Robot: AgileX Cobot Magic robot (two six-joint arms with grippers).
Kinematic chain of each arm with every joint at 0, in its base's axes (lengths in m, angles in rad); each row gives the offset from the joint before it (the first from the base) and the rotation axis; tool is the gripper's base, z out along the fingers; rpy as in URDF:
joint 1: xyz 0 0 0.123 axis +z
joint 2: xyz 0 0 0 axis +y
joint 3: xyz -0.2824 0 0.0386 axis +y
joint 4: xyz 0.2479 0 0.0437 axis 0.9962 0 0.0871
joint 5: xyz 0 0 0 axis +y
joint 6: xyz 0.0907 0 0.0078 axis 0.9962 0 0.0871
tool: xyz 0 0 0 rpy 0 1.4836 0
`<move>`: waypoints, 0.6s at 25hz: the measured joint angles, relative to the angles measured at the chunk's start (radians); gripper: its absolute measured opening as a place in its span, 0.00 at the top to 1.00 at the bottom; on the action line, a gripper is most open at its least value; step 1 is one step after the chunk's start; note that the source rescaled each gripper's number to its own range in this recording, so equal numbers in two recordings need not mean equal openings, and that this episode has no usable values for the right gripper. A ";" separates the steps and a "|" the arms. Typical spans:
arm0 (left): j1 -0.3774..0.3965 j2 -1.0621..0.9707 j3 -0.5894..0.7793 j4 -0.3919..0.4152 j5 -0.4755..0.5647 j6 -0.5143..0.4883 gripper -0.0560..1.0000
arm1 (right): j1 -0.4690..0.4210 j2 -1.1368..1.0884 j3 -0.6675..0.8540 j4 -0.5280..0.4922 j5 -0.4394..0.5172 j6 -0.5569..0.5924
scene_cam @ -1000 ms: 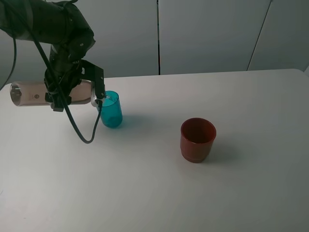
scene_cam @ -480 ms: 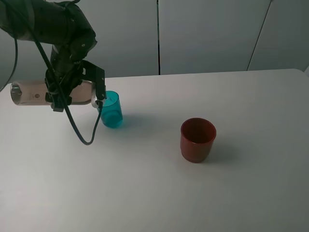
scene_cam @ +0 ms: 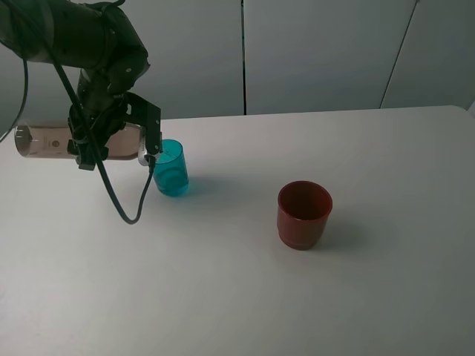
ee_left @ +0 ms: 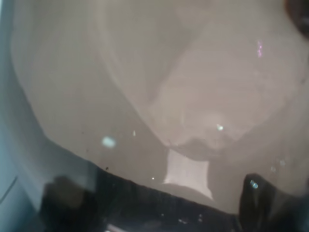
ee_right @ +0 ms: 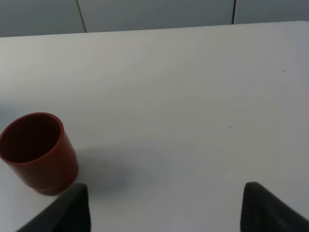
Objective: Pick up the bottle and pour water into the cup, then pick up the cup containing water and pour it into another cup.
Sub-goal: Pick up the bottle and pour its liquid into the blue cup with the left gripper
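Bottle (scene_cam: 44,141), held level by the closed left jaws, neck toward the cup (scene_cam: 171,172) to pour; right jaws open, empty.

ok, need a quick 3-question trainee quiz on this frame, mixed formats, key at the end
1. True or false: the bottle is held roughly level by the left end effector.
2. The red cup is: A) upright, standing apart from the arm; B) tipped on its side; C) upside down.
3. Fill in: the bottle's mouth end points toward the ____ cup.

Key: 1 true. 2 A. 3 teal, the teal cup right beside the end effector.
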 joint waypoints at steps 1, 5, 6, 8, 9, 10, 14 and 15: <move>0.000 0.000 0.000 0.001 0.000 0.002 0.92 | 0.000 0.000 0.000 0.000 0.000 0.000; 0.000 0.000 0.000 0.002 0.003 0.010 0.92 | 0.000 0.000 0.000 0.000 0.000 0.000; 0.000 0.000 0.000 0.005 0.003 0.010 0.92 | 0.000 0.000 0.000 0.000 0.000 0.000; 0.000 0.000 -0.001 0.010 0.003 0.010 0.92 | 0.000 0.000 0.000 0.000 0.000 0.000; 0.000 0.000 -0.005 0.012 0.003 0.012 0.92 | 0.000 0.000 0.000 0.000 0.000 0.000; 0.000 0.000 -0.011 0.012 0.003 0.014 0.92 | 0.000 0.000 0.000 0.000 0.000 0.000; -0.007 0.000 -0.035 0.021 0.004 0.040 0.92 | 0.000 0.000 0.000 0.000 0.000 0.000; -0.009 0.000 -0.039 0.022 0.004 0.045 0.92 | 0.000 0.000 0.000 0.000 0.000 0.000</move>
